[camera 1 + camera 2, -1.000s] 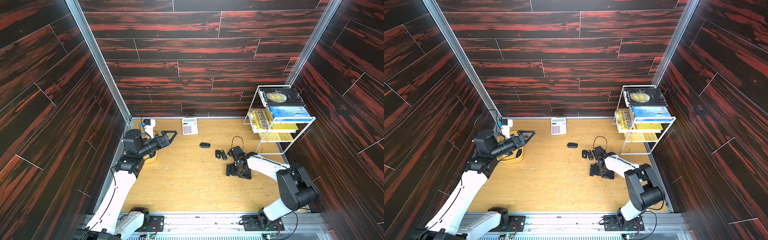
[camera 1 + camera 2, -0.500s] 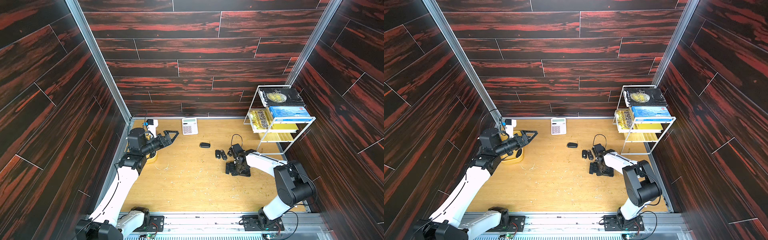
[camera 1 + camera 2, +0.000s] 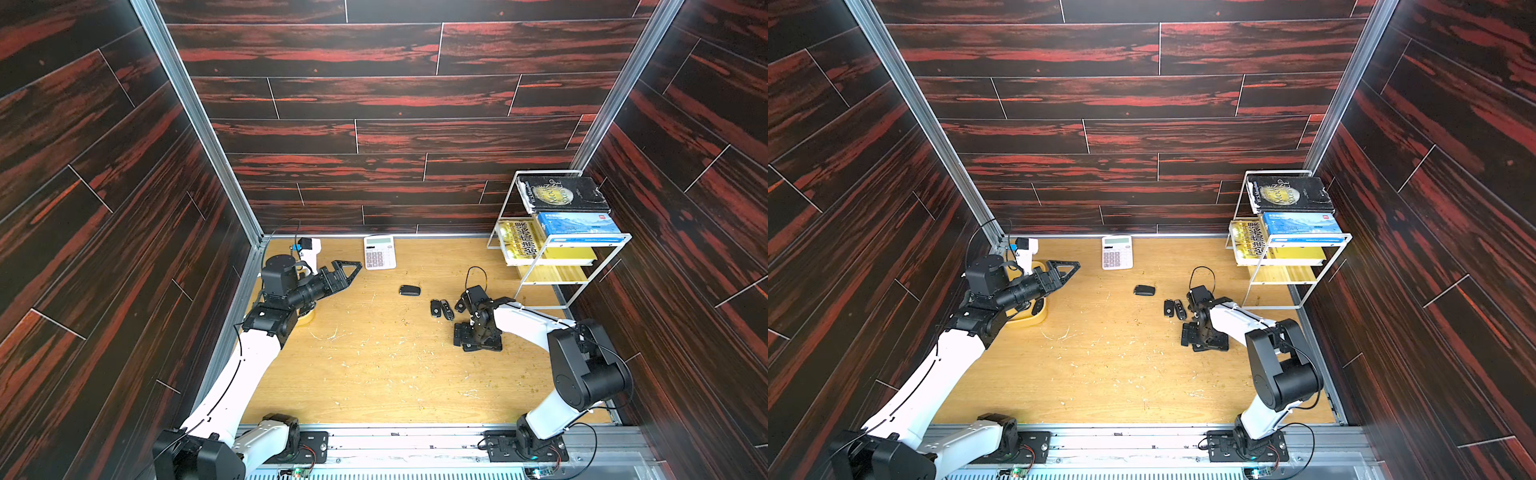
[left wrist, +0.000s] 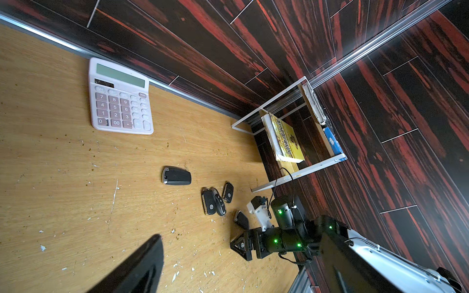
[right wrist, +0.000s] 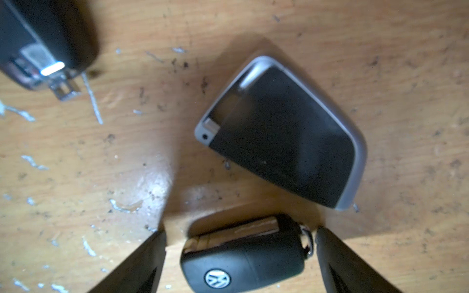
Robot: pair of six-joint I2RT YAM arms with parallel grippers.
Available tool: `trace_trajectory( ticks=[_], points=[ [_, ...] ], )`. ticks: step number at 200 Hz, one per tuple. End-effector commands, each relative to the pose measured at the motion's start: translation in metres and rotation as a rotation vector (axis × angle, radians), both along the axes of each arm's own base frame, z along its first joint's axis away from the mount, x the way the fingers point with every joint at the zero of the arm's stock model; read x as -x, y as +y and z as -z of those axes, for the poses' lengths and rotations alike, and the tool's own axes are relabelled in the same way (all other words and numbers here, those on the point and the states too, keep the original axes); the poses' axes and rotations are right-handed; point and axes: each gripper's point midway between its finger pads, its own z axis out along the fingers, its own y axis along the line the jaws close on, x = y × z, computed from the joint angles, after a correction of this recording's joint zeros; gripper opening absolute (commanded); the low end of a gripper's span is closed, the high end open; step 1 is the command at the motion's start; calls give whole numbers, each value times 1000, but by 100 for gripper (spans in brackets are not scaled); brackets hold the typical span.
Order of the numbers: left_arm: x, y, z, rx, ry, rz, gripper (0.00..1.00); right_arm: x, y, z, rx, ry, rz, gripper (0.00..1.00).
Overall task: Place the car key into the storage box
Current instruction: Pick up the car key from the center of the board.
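You had the right tool (image 5: 239,230) parted around the car key (image 5: 243,263) with the VW badge (image 5: 217,278) on the bench (image 5: 76,165), and the left tool (image 3: 348,271) spread wide.

Both arms have moved a little.
The left arm (image 3: 253,357) has leaned further out over the table (image 3: 374,382), so the left gripper (image 3: 348,269) now reaches a bit closer to the calculator (image 3: 379,252). Its black back joint (image 3: 199,457) has swung into sight. The right arm (image 3: 523,324) has pulled its big black elbow (image 3: 582,365) inward.
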Motion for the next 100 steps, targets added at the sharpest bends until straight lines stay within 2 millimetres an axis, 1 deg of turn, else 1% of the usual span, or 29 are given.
trace_trajectory(
  ticks=[1, 45, 69, 100],
  points=[
    [0, -1, -10, 1, -34, -3, 100, 19, -4, 33, -11, 90, -17, 93],
    [1, -1, -9, 1, -34, -3, 100, 28, 9, 34, -93, 109, -13, 86],
    [1, -1, -8, 1, -34, -1, 100, 32, 9, 35, -106, 114, -9, 85],
    [0, -1, -5, -1, -29, -3, 100, 35, 10, 31, -121, 106, -5, 83]
  ],
)
